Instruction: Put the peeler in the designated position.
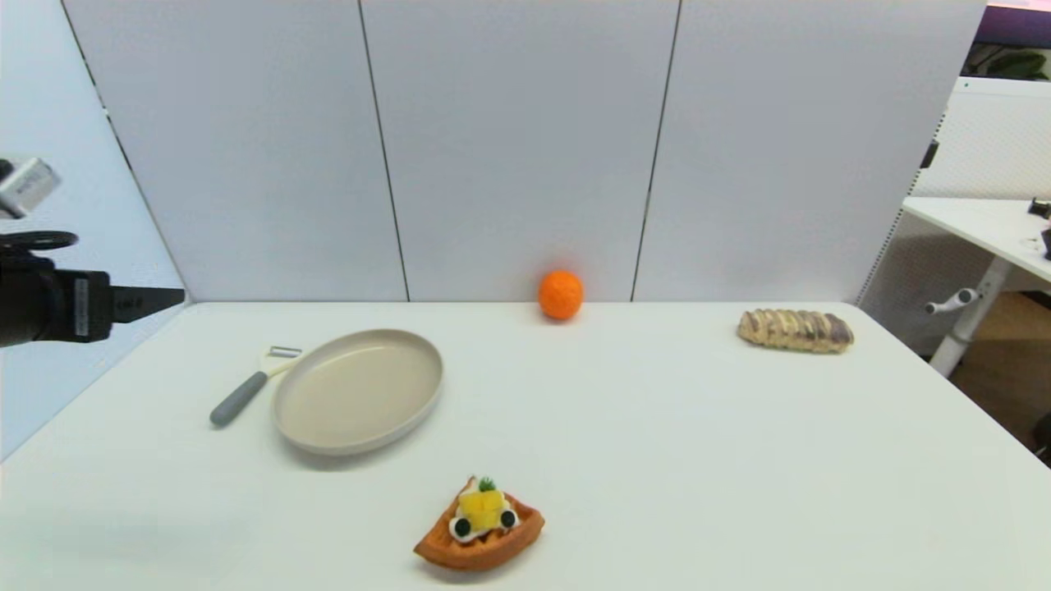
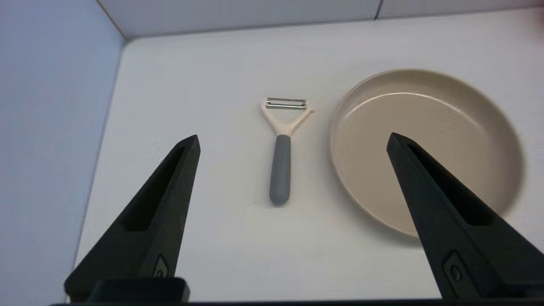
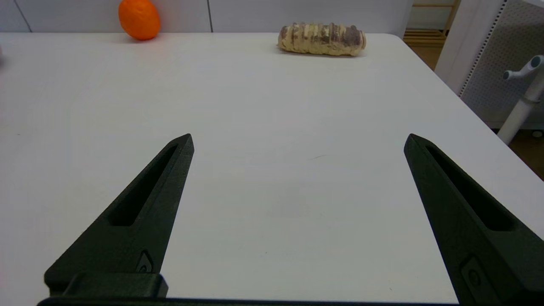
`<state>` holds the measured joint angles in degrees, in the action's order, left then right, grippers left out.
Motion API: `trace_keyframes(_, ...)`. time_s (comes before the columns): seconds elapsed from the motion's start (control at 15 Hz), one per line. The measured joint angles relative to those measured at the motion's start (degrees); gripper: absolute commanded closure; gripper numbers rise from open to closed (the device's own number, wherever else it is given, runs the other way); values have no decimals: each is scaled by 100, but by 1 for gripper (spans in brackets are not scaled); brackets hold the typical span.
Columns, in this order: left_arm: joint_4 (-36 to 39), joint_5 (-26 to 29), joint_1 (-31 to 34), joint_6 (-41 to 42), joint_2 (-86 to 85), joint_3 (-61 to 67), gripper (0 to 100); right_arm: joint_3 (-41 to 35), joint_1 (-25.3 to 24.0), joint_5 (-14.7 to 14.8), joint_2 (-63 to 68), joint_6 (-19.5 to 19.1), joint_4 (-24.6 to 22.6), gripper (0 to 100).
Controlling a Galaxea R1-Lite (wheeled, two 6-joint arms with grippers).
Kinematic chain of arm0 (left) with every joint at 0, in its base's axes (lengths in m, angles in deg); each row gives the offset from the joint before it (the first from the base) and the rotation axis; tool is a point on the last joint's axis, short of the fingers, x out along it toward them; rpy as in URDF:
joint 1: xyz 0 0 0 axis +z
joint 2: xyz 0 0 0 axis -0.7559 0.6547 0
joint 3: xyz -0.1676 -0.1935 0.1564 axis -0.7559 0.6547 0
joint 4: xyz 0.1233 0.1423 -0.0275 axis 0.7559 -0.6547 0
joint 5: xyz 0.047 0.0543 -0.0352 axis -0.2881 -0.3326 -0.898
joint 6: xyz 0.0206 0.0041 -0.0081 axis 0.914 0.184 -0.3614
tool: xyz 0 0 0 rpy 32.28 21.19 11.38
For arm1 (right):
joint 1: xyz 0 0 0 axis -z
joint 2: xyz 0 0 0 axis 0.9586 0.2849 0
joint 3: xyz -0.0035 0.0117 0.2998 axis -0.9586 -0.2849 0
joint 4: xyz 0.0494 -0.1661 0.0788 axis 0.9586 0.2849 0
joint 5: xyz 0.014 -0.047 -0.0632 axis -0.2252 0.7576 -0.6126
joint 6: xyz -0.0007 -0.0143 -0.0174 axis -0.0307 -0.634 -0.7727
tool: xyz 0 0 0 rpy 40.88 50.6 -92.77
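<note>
Left gripper (image 2: 293,142) hangs high over the table's left edge, fingers spread wide, nothing between them. Below it the peeler (image 1: 249,384) lies flat, head just beside the beige plate (image 1: 359,389). Further right, a waffle slice (image 1: 480,525), an orange (image 1: 561,295), a pastry (image 1: 795,330). Right gripper (image 3: 297,140), fingers spread too, over bare table (image 3: 272,191).

peeler (image 2: 280,161) flat on table (image 1: 657,427), bare top at its 9 and 6 o'clock | plate (image 2: 425,148) just beside at 3 o'clock, rim near forked head, blocks that side | side wall (image 2: 51,148) at 9 o'clock, well apart | left gripper (image 2: 293,142) spread wide, high above table, off to the left of handle, nothing between
</note>
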<state>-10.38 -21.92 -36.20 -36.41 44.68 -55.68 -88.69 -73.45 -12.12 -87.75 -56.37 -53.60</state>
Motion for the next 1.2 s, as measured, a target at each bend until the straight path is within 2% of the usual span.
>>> trace_keyframes(0.2, 377, 4, -59, -107, -1643, 1354, 0, 0, 0, 0, 0, 2, 0, 0)
trace_keyframes(0.53, 1059, 9, -852, -482, -3992, 3149, 0, 0, 0, 0, 0, 2, 2, 0)
trace_keyframes(1.0, 1315, 50, -1100, -291, -6144, 4251, 0, 0, 0, 0, 0, 0, 2, 0)
trace_keyframes(1.2, 1181, -127, -1232, -315, -6865, 4756, 0, 0, 0, 0, 0, 0, 2, 0)
